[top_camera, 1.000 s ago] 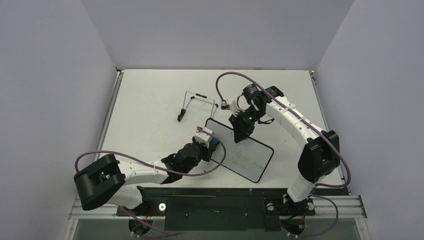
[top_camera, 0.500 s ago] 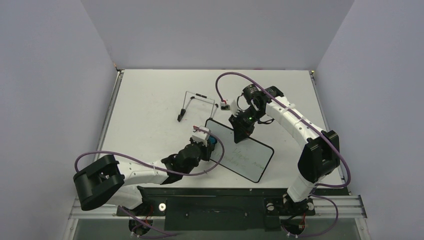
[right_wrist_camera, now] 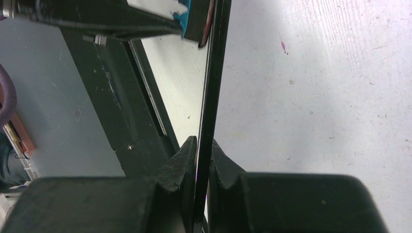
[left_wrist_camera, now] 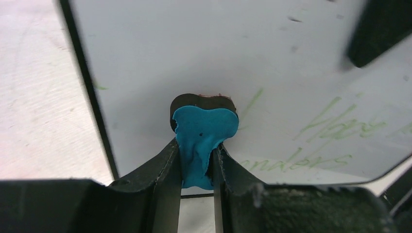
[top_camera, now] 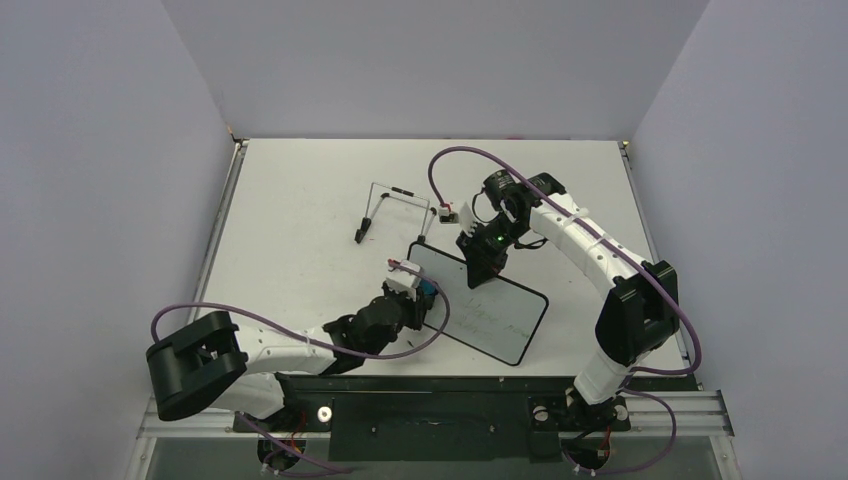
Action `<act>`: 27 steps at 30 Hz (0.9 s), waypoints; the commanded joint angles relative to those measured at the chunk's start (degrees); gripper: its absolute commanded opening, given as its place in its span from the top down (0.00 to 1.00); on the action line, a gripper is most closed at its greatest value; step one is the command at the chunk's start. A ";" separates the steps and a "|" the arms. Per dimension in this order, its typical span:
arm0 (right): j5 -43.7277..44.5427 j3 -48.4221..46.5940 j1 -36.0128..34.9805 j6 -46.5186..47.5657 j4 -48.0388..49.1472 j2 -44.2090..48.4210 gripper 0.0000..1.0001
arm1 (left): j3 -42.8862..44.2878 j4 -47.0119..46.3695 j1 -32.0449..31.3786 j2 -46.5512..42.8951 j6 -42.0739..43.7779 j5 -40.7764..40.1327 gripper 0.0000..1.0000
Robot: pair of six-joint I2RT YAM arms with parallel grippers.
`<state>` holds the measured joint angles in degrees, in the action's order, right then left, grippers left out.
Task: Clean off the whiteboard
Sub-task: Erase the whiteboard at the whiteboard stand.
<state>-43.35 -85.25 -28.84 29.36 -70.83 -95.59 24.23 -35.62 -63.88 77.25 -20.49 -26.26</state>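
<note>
- The left gripper (left_wrist_camera: 197,162) has its fingers clamped on a blue eraser (left_wrist_camera: 204,128), which touches the whiteboard (left_wrist_camera: 194,53) near its left edge.
- The right gripper (right_wrist_camera: 203,148) has its fingers nearly together, pinching the whiteboard's thin far edge.
- The whiteboard sits at the near middle of the table (top_camera: 300,200), between the arms, with green writing on it.
- Since a second ago the eraser has slid slightly nearer the bases, and the whiteboard has stayed put.

Ahead and to the right of the left gripper (top_camera: 425,291), the right gripper (top_camera: 480,272) clamps the whiteboard (top_camera: 505,322) at its far edge and bars that stretch. Beyond the left gripper stands a wire stand (top_camera: 403,190). To its left the worktop (top_camera: 290,250) lies open.
</note>
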 commanded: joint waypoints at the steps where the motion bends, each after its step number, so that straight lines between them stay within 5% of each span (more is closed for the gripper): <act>1: -10.16 -0.11 -2.10 3.33 -2.81 1.52 1.00 | 1.06 6.88 4.15 -2.75 -4.25 -11.86 1.00; 13: -10.14 -0.19 -2.19 3.33 -2.91 1.19 1.00 | 0.51 -6.19 1.69 -3.27 2.94 4.96 1.00; 27: -10.66 -0.15 -2.20 4.47 -3.47 1.08 1.00 | -2.52 -5.26 4.09 -5.99 -0.30 -0.30 1.00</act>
<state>-44.12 -85.25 -29.02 30.98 -71.85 -95.59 22.28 -37.39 -62.08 73.01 -19.40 -23.73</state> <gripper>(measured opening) 0.059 0.208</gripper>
